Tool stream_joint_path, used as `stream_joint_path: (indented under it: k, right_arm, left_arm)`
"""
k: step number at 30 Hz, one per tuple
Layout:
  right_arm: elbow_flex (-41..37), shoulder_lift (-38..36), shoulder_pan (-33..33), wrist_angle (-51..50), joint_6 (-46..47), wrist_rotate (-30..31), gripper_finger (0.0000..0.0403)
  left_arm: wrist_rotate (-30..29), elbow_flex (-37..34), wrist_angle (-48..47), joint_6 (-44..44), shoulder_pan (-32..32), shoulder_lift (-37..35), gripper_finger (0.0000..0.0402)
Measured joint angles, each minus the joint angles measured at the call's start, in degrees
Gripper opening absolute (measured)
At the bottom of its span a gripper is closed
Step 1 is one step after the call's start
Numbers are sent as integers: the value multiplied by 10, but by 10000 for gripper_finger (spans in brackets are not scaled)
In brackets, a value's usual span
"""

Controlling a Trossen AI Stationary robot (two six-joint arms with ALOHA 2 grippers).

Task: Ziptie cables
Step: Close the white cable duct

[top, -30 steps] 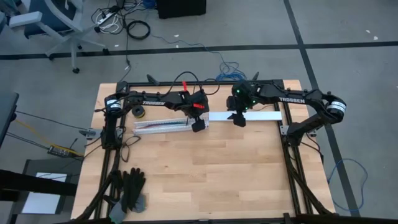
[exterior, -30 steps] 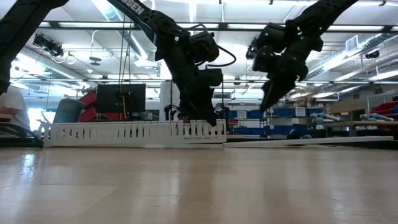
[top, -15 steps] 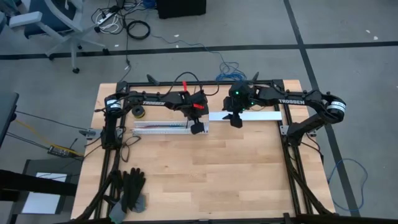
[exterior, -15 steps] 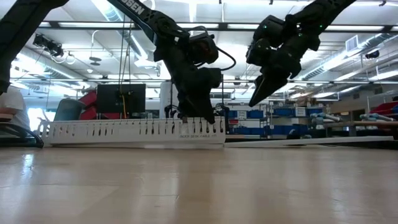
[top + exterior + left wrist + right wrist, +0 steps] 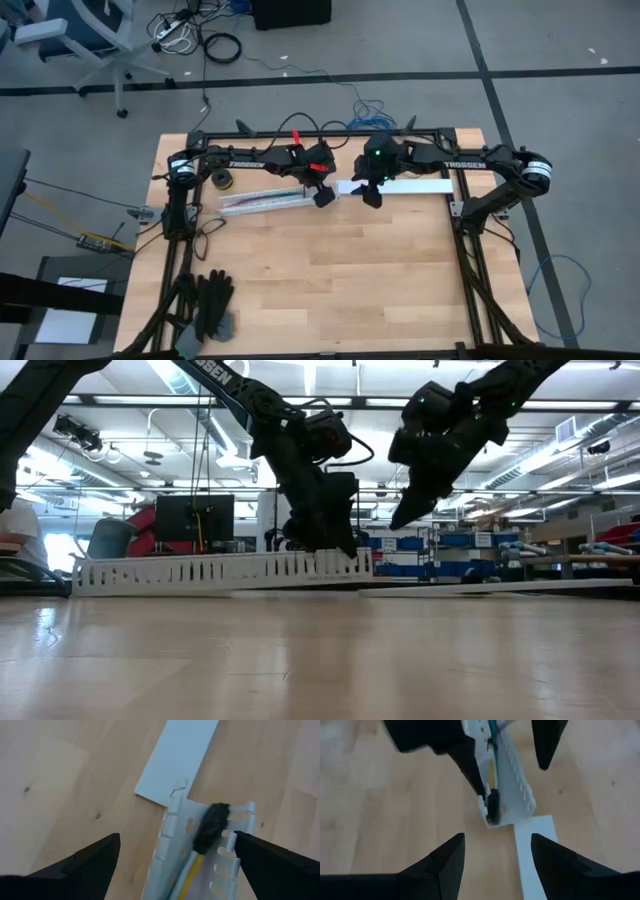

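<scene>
From above, the cables point(image 5: 262, 201) inside the slotted channel point(image 5: 240, 207) are too small to tell apart, perhaps several colours.

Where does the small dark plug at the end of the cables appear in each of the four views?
High view: not visible; the left gripper covers that end of the slotted channel.
Low view: not visible behind the channel wall.
Left wrist view: centre, plug inside the channel.
Right wrist view: upper middle.
Shared landmark: the flat white strip beside the channel end.
</scene>
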Motion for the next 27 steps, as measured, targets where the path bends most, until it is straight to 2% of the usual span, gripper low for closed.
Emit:
stream_joint_path:
  k: [4, 11, 15, 23, 27]
  right_arm:
    - [0, 46, 18, 32, 9, 29, 204]
    - [0, 133, 49, 116, 21, 33, 188]
    - [0, 136, 61, 144, 33, 33, 174]
    - [0, 137, 65, 131, 39, 56, 151]
    - [0, 143, 67, 131, 38, 53, 145]
  left_arm:
    - [15, 0, 13, -5, -3, 0, 365]
    - [16, 2, 20, -2, -6, 0, 365]
    - [17, 3, 19, -1, -6, 0, 365]
    - [17, 3, 24, -2, -6, -2, 365]
    - [59, 4, 23, -16, -5, -2, 365]
